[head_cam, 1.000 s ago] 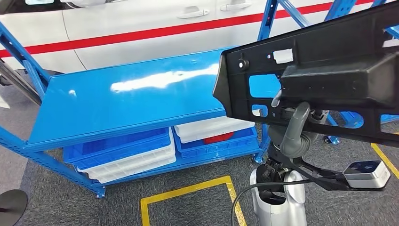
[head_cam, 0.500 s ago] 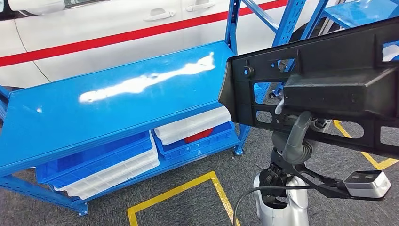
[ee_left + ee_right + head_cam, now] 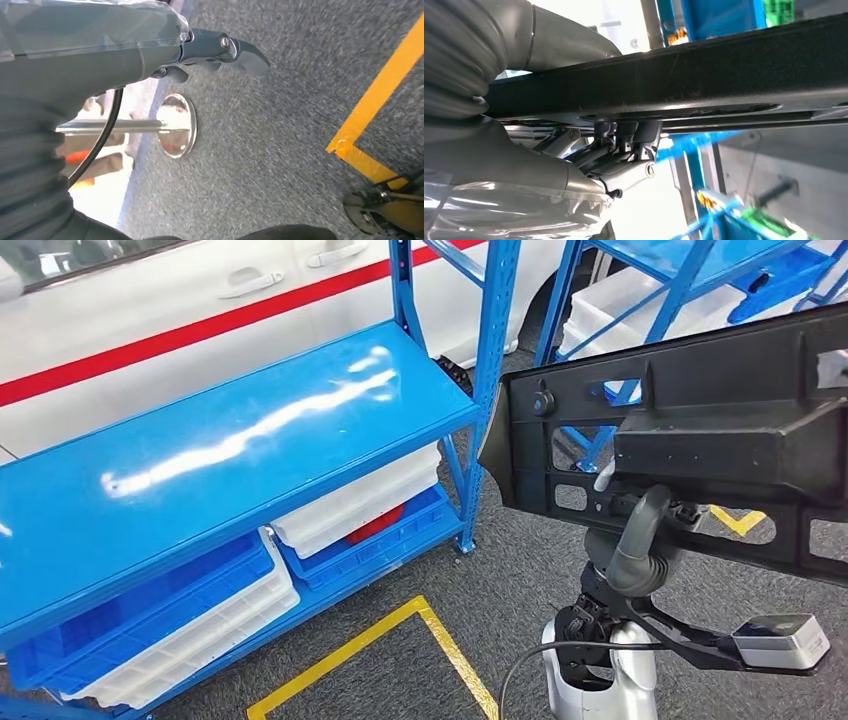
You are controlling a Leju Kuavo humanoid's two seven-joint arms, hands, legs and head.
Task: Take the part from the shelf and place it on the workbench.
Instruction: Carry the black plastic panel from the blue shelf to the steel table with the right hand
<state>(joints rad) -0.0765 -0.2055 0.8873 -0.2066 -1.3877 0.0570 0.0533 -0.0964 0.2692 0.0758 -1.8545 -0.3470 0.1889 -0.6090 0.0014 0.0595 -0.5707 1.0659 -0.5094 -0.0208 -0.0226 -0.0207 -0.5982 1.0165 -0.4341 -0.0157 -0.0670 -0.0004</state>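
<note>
A glossy blue steel shelf rack (image 3: pixel 200 455) is standing at the left of the head view, with a white car with a red stripe (image 3: pixel 150 310) parked behind it and white and blue plastic bins (image 3: pixel 200 605) sitting on its lower tier. Yellow floor tape (image 3: pixel 400 635) is marking out a bay on the grey carpet (image 3: pixel 500 580) in front.

The left hand (image 3: pixel 220 50) is hanging over that carpet in its wrist view, its dark fingers lying loosely apart and carrying nothing, above a chrome stand base (image 3: pixel 176 125).

To the right, the large black moulded plastic panel (image 3: pixel 690 430), pierced with cut-outs, is off the shelf and is being carried in the air in front of the robot, well clear of the rack. The right hand (image 3: pixel 640 530) is gripping it from underneath, grey thumb reaching up against the near face, and in the wrist view the dark fingers (image 3: pixel 624 137) are hooking over the panel's lower edge.

No workbench is visible.

The panel looks stiff and fairly light but broad and overhanging, so it is likely to lever in a one-handed grip; the lower rim beside the raised central box appears the soundest place to hold.
</note>
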